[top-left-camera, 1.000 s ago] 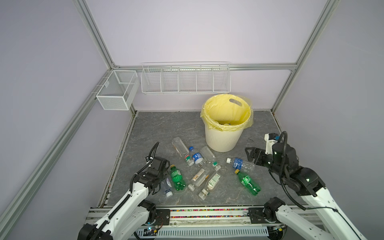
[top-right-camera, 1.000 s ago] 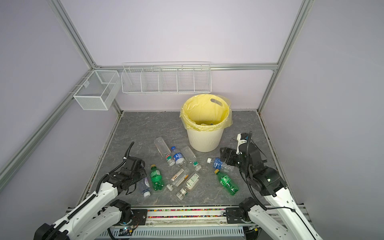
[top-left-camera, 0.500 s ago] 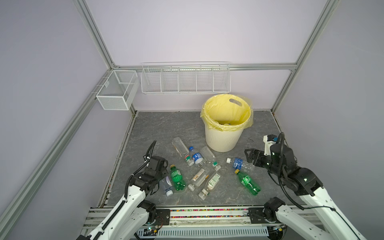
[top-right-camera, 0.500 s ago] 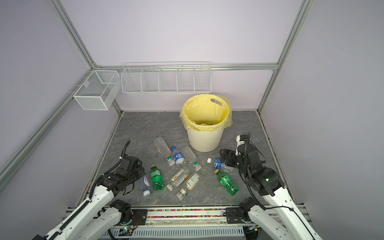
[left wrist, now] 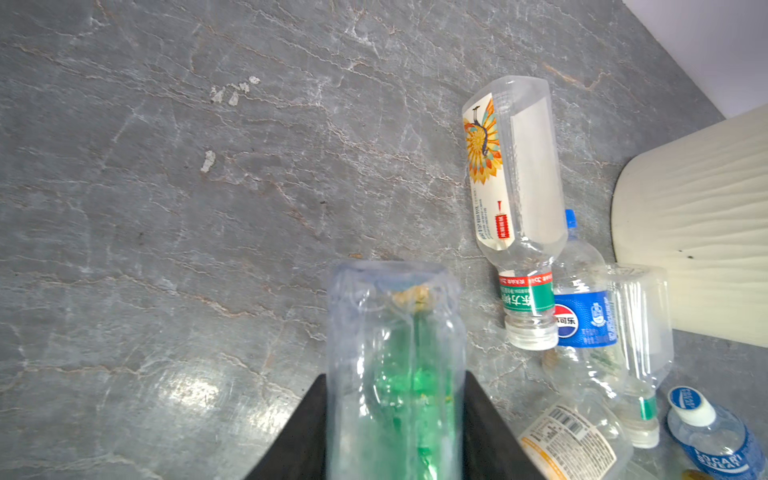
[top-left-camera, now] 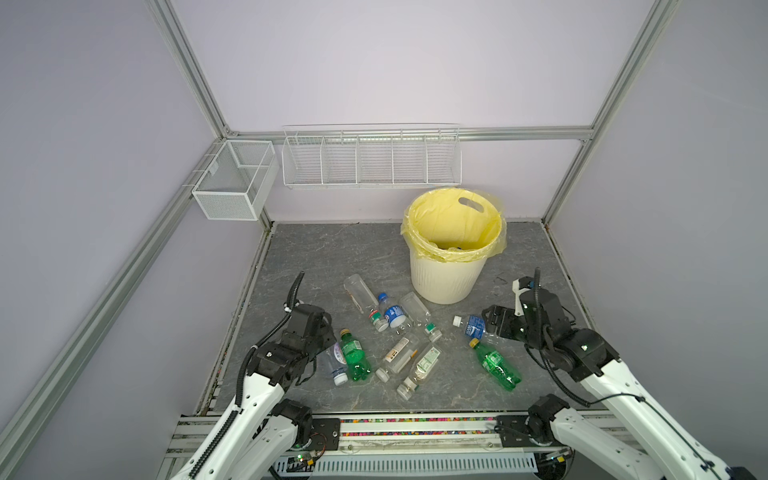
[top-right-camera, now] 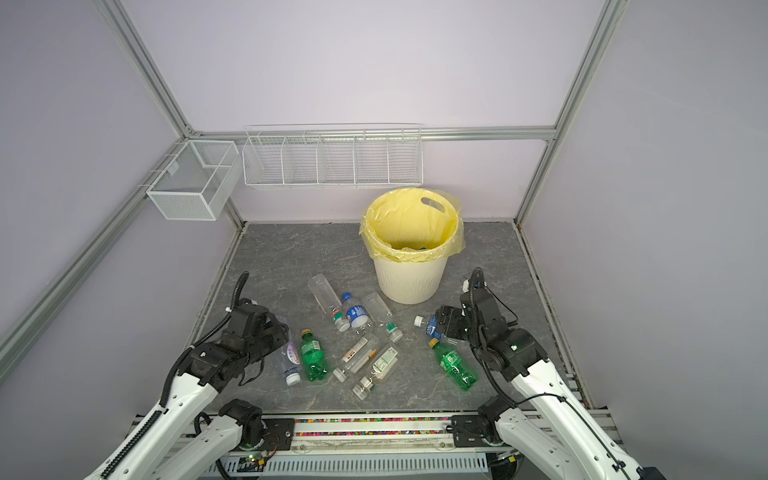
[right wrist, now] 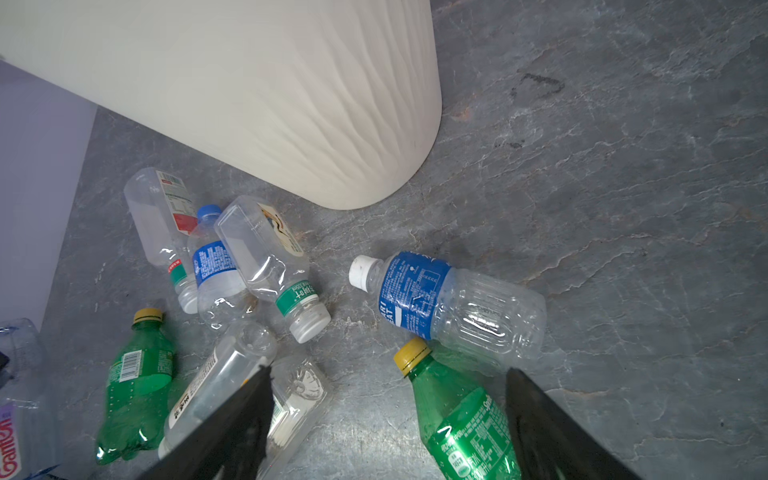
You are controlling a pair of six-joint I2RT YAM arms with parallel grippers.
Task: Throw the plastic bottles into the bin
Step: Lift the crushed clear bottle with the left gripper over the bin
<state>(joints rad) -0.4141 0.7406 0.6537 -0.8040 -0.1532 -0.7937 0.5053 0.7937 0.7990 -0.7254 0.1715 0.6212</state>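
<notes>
My left gripper (top-left-camera: 321, 347) (left wrist: 395, 419) is shut on a clear plastic bottle (top-left-camera: 335, 362) (left wrist: 395, 332) with a white cap that is held up off the floor at the front left beside a green bottle (top-left-camera: 354, 354). My right gripper (top-left-camera: 496, 323) (right wrist: 388, 372) hangs open just above a blue-labelled bottle (top-left-camera: 471, 327) (right wrist: 415, 291) and a second green bottle (top-left-camera: 495, 366) (right wrist: 461, 424), with nothing between its fingers. Several more clear bottles (top-left-camera: 401, 353) lie in the middle of the floor. The cream ribbed bin (top-left-camera: 444, 282) (right wrist: 249, 83) with its yellow liner stands behind them.
Two white wire baskets (top-left-camera: 232, 183) (top-left-camera: 370, 162) hang on the back and left frames. Pale walls and aluminium posts close in the slate floor (top-left-camera: 324, 253). A rail (top-left-camera: 415, 432) runs along the front edge.
The left gripper has begun to lift the clear bottle. The right gripper has shifted slightly forward and lower over the blue-labelled bottle, still open.
</notes>
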